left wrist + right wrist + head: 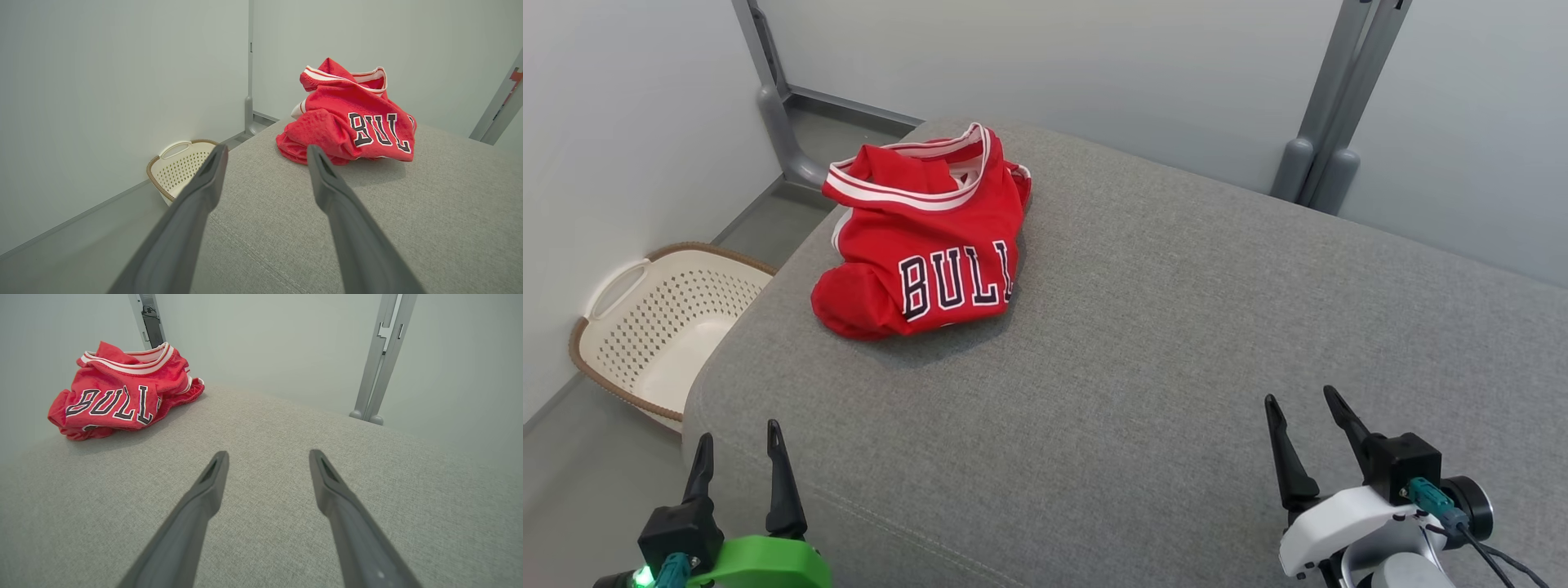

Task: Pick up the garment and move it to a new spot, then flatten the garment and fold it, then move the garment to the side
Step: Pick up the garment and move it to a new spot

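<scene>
The jersey (923, 245) lay bunched at the far-left corner of the cushion (1135, 327); left gripper (738, 431) and right gripper (1299, 395) were both empty, fingers apart, well short of it. Risk: a one-layer pinch, or a nudge tipping it off the left edge toward the basket (670, 310). Collar pointed away from the robot; long axis ran roughly near-to-far.

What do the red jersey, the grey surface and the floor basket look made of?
The red jersey looks like soft synthetic knit, matte, with dimpled mesh texture. The grey surface looks like woven upholstery fabric, matte, with a stitched seam. The basket is probably moulded plastic: smooth cream perforated walls, brown rim.
</scene>
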{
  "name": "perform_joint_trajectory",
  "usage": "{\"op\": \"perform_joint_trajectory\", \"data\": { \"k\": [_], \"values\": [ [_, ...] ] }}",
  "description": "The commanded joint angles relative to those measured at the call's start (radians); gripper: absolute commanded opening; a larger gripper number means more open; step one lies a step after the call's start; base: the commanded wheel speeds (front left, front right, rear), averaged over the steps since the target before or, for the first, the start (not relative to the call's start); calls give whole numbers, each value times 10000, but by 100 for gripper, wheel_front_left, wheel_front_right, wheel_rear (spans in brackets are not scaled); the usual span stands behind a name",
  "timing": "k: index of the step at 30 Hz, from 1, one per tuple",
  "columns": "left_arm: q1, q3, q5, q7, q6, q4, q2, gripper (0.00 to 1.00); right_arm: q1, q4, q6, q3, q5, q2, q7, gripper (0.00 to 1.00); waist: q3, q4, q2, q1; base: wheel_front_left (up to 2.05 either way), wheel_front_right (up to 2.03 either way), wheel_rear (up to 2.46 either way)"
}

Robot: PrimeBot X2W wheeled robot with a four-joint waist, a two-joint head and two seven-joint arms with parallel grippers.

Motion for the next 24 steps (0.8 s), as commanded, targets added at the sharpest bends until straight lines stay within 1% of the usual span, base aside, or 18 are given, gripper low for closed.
{"op": "perform_joint_trajectory", "data": {
  "k": [1,6,8,10,13,16,19,24],
  "values": [
    [60,69,36,-7,10,-9,46,100,-23,26,-6,11,-17,-49,-31,100,17,12,0,0,0,0,0],
    [-14,91,51,-7,-23,77,46,100,4,16,-6,-28,-13,-49,-31,100,35,19,0,0,0,0,0],
    [-126,141,-138,-7,103,139,46,100,46,-1,-6,-41,-3,-49,-31,100,39,21,0,0,0,0,0],
    [-339,108,-386,-7,112,272,46,100,102,-23,-6,-35,-8,-49,-31,100,38,14,0,0,0,0,0],
    [-1243,-16,-392,-7,78,1082,46,100,178,-55,-6,-78,-161,-51,-31,100,119,-24,0,0,0,0,0],
    [-2381,-112,-377,-5,-45,2292,67,100,210,-100,-6,-121,-342,-49,-31,100,227,-83,0,0,0,0,0],
    [-3511,-66,-587,188,-191,3544,173,100,35,-193,-6,39,-606,-48,-26,100,529,-432,0,0,0,0,0],
    [-5282,184,-1090,1010,-402,5399,368,100,-232,-536,-8,288,-1070,-54,252,100,1276,-1207,0,0,0,0,0]
  ]
}}
